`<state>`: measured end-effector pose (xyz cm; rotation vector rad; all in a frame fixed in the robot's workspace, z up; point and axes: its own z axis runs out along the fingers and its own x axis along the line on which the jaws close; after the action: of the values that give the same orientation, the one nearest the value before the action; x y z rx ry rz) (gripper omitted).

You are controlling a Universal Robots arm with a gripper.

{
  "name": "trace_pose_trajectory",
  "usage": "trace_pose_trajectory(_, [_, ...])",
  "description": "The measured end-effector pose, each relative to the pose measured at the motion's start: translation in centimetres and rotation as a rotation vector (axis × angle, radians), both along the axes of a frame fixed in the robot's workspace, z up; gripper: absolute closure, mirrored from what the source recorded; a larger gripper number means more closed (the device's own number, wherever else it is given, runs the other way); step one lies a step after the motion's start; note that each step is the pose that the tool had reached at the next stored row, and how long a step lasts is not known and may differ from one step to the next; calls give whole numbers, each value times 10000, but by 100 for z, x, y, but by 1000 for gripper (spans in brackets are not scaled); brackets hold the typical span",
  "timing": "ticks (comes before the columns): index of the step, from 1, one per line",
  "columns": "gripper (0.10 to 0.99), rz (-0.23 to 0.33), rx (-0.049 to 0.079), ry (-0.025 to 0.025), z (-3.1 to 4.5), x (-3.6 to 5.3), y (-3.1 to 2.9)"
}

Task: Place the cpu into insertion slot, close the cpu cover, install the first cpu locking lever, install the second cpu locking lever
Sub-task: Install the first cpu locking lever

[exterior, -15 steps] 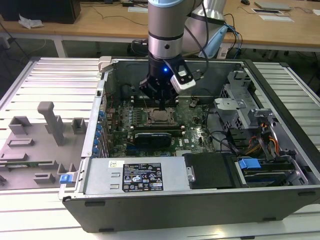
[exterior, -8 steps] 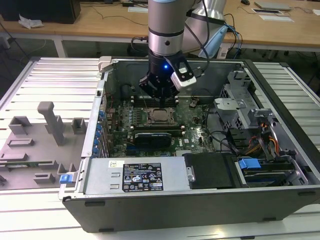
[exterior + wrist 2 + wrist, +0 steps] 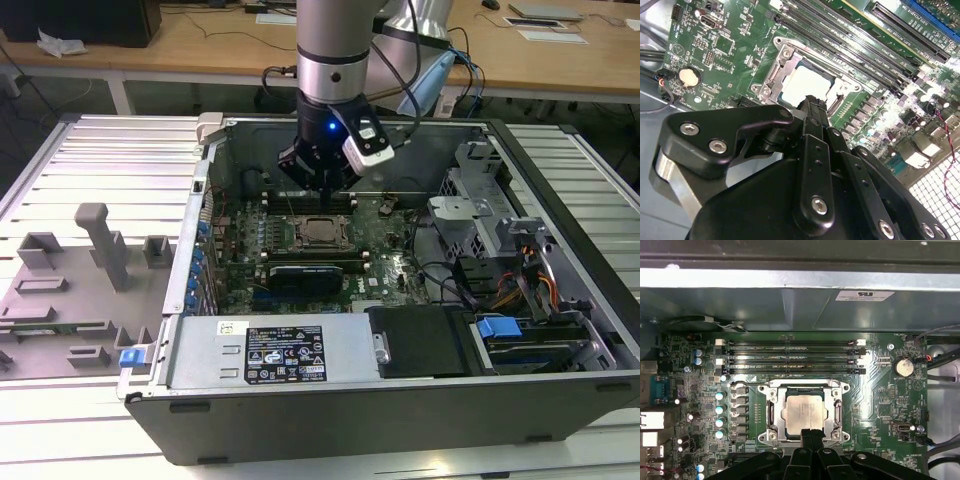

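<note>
In the exterior view, the arm comes down from the top centre of the frame into an open computer case [image 3: 400, 425] that lies on its side and takes up the middle and right of the picture. The gripper [image 3: 325, 190] hangs in the upper centre, low over the green motherboard [image 3: 235, 262]. Its tips are just above the far edge of the insertion slot [image 3: 802, 391].

The cpu [image 3: 322, 232] sits flat in that slot, near the centre of the frame, with its pale metal top facing up. In both wrist views the cpu cover [image 3: 836, 412] lies down around the chip as a silver frame, and the chip shows through its window. A thin metal rod [image 3: 750, 384] runs along the side of the socket next to the memory slots [image 3: 790, 357]. The pictures do not settle whether it is latched.

The jaws are closed. In the first wrist view the two narrow fingers [image 3: 806, 436] press side by side with nothing between them. Their tips are at the edge of the cover frame, but whether they touch it cannot be told.

A coin battery [image 3: 903, 366] sits on the board well apart from the socket. A labelled power supply [image 3: 270, 350] fills the lower centre of the exterior view. A grey fixture tray [image 3: 60, 300] lies at the exterior view's left, outside the case.
</note>
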<state>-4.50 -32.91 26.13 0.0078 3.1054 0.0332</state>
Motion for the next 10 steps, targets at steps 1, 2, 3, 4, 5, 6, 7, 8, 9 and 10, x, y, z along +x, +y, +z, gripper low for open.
trace_pose_trajectory(1, [980,1,1,-1,0,0,0])
trace_pose_trajectory(2, [980,1,1,0,0,0,0])
trace_pose_trajectory(3, [980,1,0,0,0,0,0])
trace_pose_trajectory(4, [980,7,-2,1,1,-6,1])
trace_pose_trajectory(5, [980,22,-1,1,1,-25,3])
trace_pose_trajectory(6, [980,36,-2,1,0,-40,4])
trace_pose_trajectory(7, [980,48,-1,1,0,-54,5])
trace_pose_trajectory(8, [980,60,0,1,-1,-74,6])
trace_pose_trajectory(9, [980,71,0,1,0,-92,6])
trace_pose_trajectory(10, [980,81,3,-1,-1,-111,7])
